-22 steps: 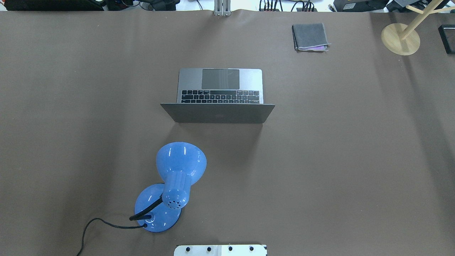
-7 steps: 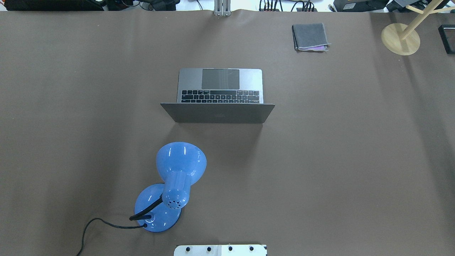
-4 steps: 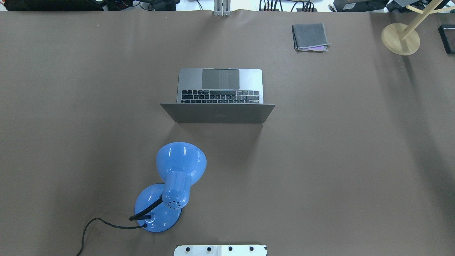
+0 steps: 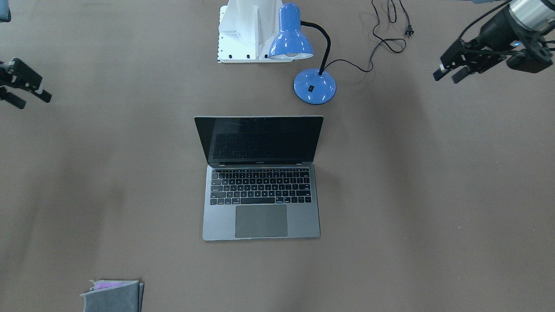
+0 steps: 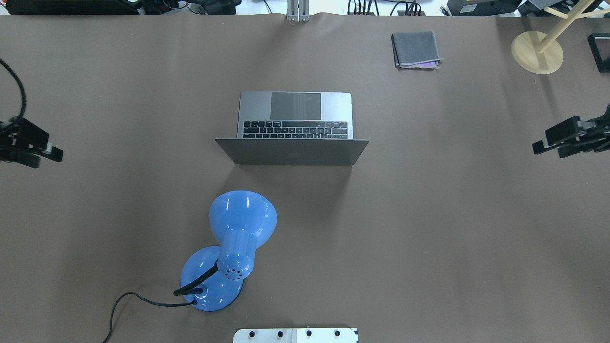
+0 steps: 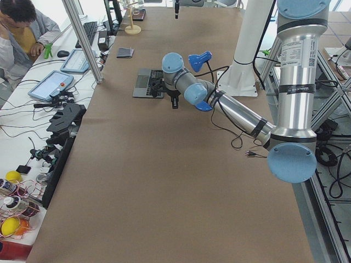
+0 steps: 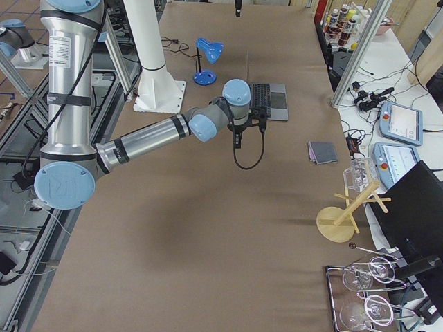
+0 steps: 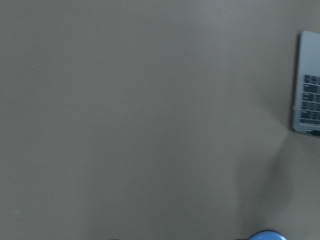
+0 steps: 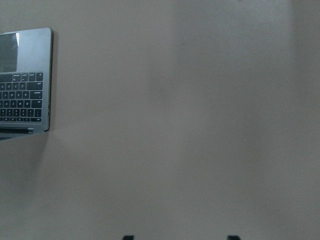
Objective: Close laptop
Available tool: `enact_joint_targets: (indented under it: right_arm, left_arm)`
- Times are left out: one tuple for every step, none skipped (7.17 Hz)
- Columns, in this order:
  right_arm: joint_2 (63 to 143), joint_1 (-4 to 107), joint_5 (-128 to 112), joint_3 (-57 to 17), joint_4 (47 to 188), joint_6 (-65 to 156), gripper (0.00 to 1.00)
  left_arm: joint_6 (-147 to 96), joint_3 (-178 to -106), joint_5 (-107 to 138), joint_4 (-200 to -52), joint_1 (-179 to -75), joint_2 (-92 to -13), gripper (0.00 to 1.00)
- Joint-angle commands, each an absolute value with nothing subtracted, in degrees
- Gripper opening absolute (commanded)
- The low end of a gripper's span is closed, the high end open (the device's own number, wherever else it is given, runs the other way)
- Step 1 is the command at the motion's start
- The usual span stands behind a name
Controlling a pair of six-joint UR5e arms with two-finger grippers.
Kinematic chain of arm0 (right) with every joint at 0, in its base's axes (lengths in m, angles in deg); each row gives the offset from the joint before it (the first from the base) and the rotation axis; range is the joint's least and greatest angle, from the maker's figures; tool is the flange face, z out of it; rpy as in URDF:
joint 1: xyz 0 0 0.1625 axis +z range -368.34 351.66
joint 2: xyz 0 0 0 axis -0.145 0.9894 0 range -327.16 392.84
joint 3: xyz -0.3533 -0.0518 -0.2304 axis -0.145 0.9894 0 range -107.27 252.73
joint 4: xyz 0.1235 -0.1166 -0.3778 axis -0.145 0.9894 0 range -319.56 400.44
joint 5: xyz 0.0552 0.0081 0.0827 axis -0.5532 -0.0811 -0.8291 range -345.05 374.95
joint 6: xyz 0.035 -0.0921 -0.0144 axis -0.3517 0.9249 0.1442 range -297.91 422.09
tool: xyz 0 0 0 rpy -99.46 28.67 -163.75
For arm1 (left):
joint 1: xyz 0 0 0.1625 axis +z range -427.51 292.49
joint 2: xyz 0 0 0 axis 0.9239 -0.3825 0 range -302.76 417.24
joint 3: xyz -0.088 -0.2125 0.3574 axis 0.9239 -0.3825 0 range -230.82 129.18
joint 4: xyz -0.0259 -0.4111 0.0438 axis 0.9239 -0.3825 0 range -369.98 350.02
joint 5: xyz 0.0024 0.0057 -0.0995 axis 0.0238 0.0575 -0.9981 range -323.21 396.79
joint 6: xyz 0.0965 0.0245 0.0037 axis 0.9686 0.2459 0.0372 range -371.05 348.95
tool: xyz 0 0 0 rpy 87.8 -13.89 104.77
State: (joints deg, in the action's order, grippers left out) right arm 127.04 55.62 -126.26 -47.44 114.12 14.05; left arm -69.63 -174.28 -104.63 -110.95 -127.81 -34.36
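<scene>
The laptop (image 5: 291, 152) stands open in the middle of the table, its lid upright and its back toward the robot. The front view shows its black screen and keyboard (image 4: 260, 190). My left gripper (image 5: 47, 159) is open and empty at the table's far left, well away from the laptop; it also shows in the front view (image 4: 445, 79). My right gripper (image 5: 548, 150) is open and empty at the far right, also far from the laptop. The right wrist view shows the laptop's edge (image 9: 25, 80), and the left wrist view shows its corner (image 8: 309, 85).
A blue desk lamp (image 5: 240, 228) stands between the robot's base (image 5: 295, 335) and the laptop lid, its cord (image 4: 390, 30) trailing on the table. A folded grey cloth (image 5: 415, 49) and a wooden stand (image 5: 537, 51) sit at the far right.
Both grippers have come into the overhead view, the left at the left edge and the right at the right edge. The laptop and lamp have not moved.
</scene>
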Motion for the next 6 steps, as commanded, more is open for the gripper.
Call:
enact_joint_targets:
  right_arm:
    - [124.7,47.33,-125.07,-51.36,113.91,6.82,0.0]
    - [121.03,42.86,-122.62,-51.28,113.91,1.5,0.0]
    - [116.99,37.86,-117.2,-51.2,113.91,-2.9,0.0]
    - [113.64,33.89,-113.84,-49.11,114.0,-3.47,0.0]
    - [108.82,32.37,-112.59,-46.91,114.26,-3.65,0.0]
    - [108.08,31.05,-111.36,-46.02,114.35,-3.74,0.0]
  left_arm:
    - [-80.27,-174.23,-97.04,-110.44,-116.78,-43.18,0.0]
    - [-82.74,-171.7,-94.98,-110.17,-113.68,-47.66,0.0]
    - [-84.07,-168.72,-94.96,-110.17,-113.57,-51.62,0.0]
    - [-84.0,-165.29,-94.88,-110.26,-113.3,-54.97,0.0]
    - [-84.08,-163.34,-94.79,-110.26,-113.21,-57.09,0.0]
    - [-84.08,-163.06,-93.31,-110.26,-112.17,-57.2,0.0]
